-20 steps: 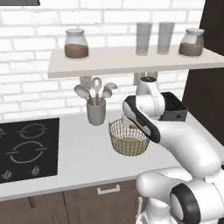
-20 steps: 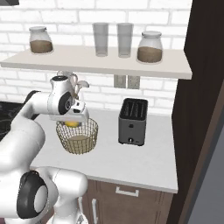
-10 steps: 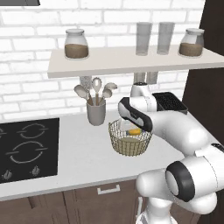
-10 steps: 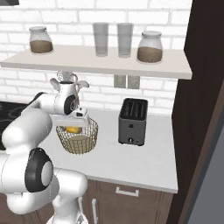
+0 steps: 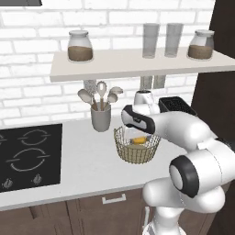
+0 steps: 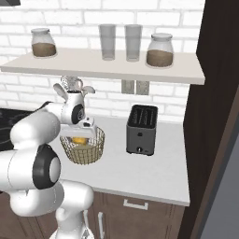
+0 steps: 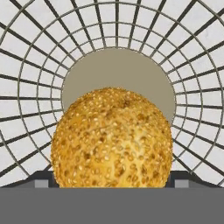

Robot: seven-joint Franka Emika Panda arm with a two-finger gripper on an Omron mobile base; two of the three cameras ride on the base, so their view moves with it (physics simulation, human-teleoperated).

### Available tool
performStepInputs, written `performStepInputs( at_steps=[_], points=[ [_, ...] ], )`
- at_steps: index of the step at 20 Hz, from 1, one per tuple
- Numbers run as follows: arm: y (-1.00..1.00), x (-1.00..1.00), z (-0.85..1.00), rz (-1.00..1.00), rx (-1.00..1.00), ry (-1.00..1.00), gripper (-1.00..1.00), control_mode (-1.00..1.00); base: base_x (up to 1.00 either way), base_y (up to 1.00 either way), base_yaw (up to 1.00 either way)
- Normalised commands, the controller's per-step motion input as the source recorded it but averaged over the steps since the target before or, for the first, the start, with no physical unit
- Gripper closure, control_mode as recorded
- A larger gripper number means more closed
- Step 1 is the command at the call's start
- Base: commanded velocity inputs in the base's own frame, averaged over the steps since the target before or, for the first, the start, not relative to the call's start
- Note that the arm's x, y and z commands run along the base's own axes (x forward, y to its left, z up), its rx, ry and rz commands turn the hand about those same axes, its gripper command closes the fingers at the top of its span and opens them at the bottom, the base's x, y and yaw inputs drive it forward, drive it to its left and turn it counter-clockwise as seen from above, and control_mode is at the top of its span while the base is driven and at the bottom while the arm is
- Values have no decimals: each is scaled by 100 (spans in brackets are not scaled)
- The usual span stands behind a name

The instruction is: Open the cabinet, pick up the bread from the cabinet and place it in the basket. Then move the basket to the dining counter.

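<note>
While my gripper [image 7: 112, 181] clasps the bread [image 7: 112, 138] over the basket [image 5: 136, 148] base, item hangs centred for a clean drop

This is a home kitchen. A white-painted brick wall [image 5: 27, 59] backs a pale speckled worktop [image 5: 82, 160] set over dark brown wooden cabinets with a small metal drawer handle [image 5: 114, 198]. A black glass cooktop [image 5: 27, 156] with ring burners is let into the worktop. A grey ceramic crock of wooden spoons [image 5: 101, 112] stands near the wall, and a dark two-slot toaster [image 6: 141, 129] sits further along. Above, a long white wall shelf [image 6: 102, 65] carries glass jars of brown filling [image 6: 159, 50] and two tall clear tumblers [image 6: 107, 41]. A round wire-mesh basket [image 6: 84, 147] rests on the worktop.
</note>
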Motion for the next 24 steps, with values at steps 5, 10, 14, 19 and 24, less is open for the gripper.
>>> performStepInputs(
  at_steps=[5, 10, 14, 19, 24],
  points=[
    [0, 2, -18, 0, 0, -4, 100, -100, 0, 0, 0],
    [0, 0, -1, 0, 0, 0, 100, -100, 0, 0, 0],
    [0, 0, 0, 0, 0, -1, -100, -100, 0, 0, 0],
    [0, 0, 0, 0, -1, 0, -100, -100, 0, 0, 0],
    [0, 0, 9, 0, -1, 0, -100, -100, 0, 0, 0]
  ],
)
